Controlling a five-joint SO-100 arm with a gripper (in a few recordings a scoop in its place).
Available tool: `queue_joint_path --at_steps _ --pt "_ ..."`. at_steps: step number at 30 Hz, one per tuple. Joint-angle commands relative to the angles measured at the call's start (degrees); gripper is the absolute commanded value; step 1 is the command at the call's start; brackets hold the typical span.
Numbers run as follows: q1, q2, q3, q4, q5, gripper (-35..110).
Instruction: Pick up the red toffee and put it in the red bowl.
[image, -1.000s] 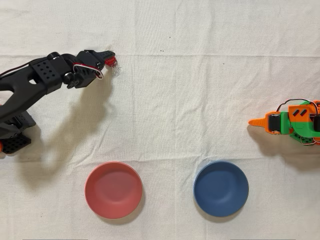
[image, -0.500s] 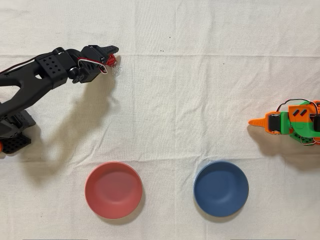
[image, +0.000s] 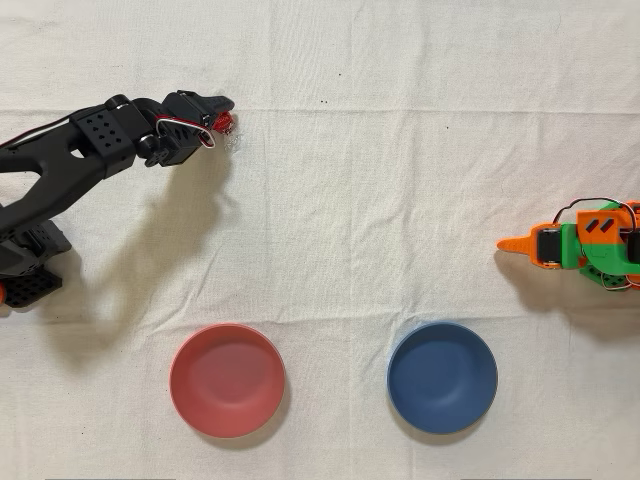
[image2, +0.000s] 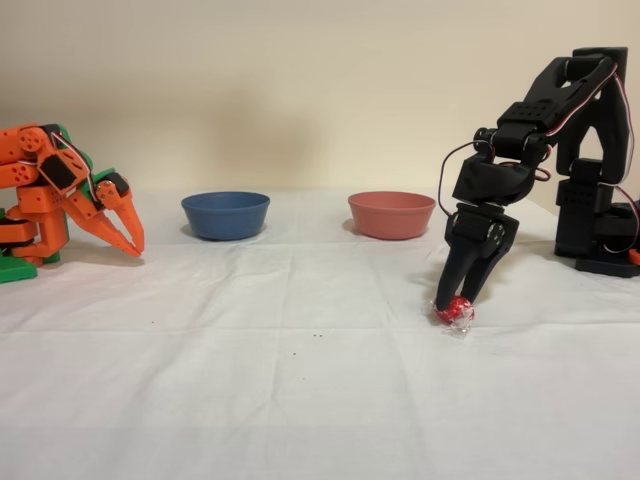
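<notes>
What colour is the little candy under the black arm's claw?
Shiny red foil, clearest in the fixed view: the red toffee.

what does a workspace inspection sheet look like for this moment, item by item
surface: white cloth, creased, a few dark specks.
job's things: red toffee low on the cloth between the gripper's fingers; red bowl empty, upright.
clutter: blue bowl empty, beside the red one.
grippers: black arm's gripper pointing down, closing on the toffee; whether the toffee is lifted off the cloth cannot be told.
cables: thin wire loops at the black arm's wrist; wires on the idle orange arm.
surroundings: plain beige wall.
</notes>
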Motion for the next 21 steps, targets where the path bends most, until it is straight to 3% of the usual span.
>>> queue_joint_path --at_steps 1,11,21 --pt "-1.0 2.1 -1.2 0.0 -0.3 19" --pt "-1.1 2.0 -0.1 -0.3 -0.4 9" --pt "-1.1 3.2 0.5 -0.2 -0.4 9"
